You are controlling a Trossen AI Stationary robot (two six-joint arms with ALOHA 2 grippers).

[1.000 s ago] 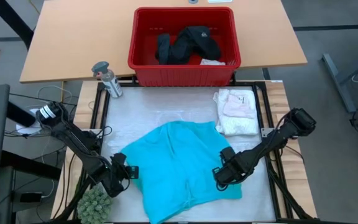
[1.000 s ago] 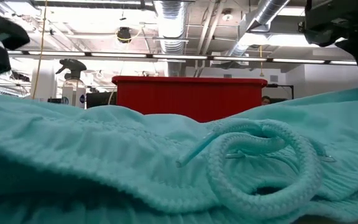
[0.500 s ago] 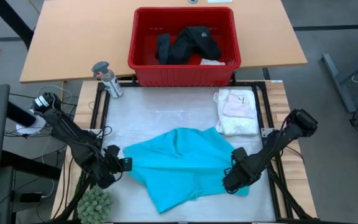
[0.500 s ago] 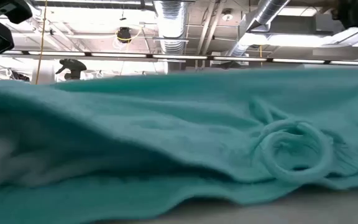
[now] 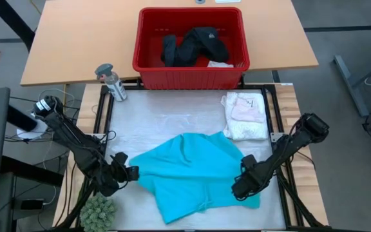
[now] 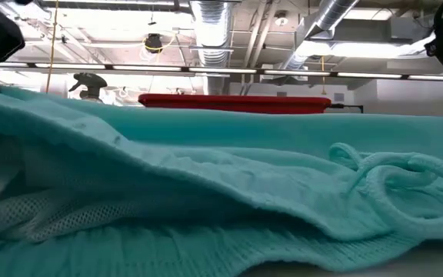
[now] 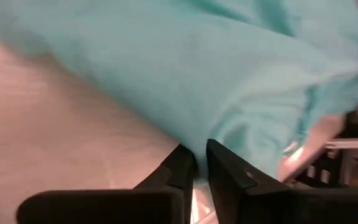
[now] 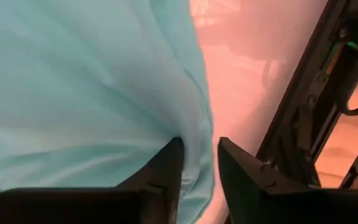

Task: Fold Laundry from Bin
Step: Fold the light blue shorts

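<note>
At the lower left of the high view the left gripper [image 5: 129,173] sits at the left edge of the turquoise shorts [image 5: 195,174]. In the left wrist view its two dark fingers [image 7: 180,167] stand almost together with a fold of the turquoise cloth pinched between them, so it is closed on the shorts' edge. Just below that arm, at the bottom left corner, is a small green spiky ball [image 5: 97,209]. Higher up on the left, beside the near left corner of the bin, a spray bottle [image 5: 111,81] stands at the edge of the surface [image 5: 166,116].

The shorts lie crumpled across the lower middle of the pale surface, one flap doubled over itself. In the low view they fill about the lower two thirds of the frame, with a looped drawstring [image 6: 406,185] lying at the right.

At the top centre the red bin [image 5: 190,76] rests on a wooden table [image 5: 76,38]; black clothing [image 5: 195,45] and a small white piece [image 5: 220,64] lie inside it. In the low view only its rim shows above the shorts.

Right of centre, a folded white and pale pink stack [image 5: 246,116] lies on the surface just below the bin's right corner.

At the lower right the right gripper [image 5: 242,187] is at the shorts' right edge. In the right wrist view its fingers [image 8: 170,163] stand slightly apart with a fold of cloth running between them; whether they press it I cannot tell.
</note>
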